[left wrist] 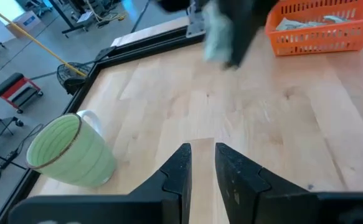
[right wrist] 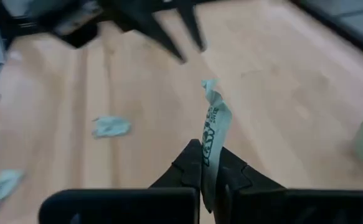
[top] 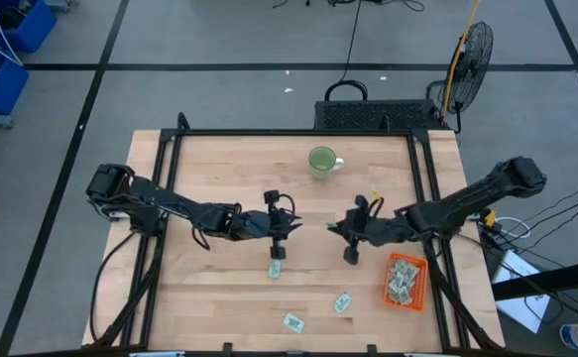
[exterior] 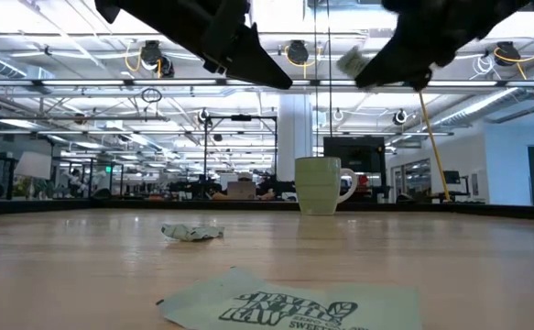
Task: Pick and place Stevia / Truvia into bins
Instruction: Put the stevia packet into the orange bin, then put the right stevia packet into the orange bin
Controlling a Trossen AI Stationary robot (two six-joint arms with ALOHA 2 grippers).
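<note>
My right gripper (top: 346, 232) is above the table's middle, shut on one pale green sachet (right wrist: 211, 121); the sachet also shows in the low view (exterior: 349, 62). My left gripper (left wrist: 203, 163) is empty, its fingers a narrow gap apart, and it hovers just left of the right gripper (top: 279, 228). Loose sachets lie flat on the table (top: 276, 269) (top: 342, 301) (top: 292, 322). The orange tray (top: 419, 288) stands at the right near side with several sachets in it. My right gripper pinches one end of the sachet (right wrist: 207, 163) between its two fingers. The rest of the sachet sticks out beyond the fingertips, edge on and slightly crumpled at its free end (right wrist: 210, 86). It is lifted clear of the table.
A green mug (top: 321, 161) stands at the far middle of the table. A crumpled sachet (exterior: 191, 233) and a flat one (exterior: 294, 307) lie in the near half. Black frame rails run along the table's left, right and far edges.
</note>
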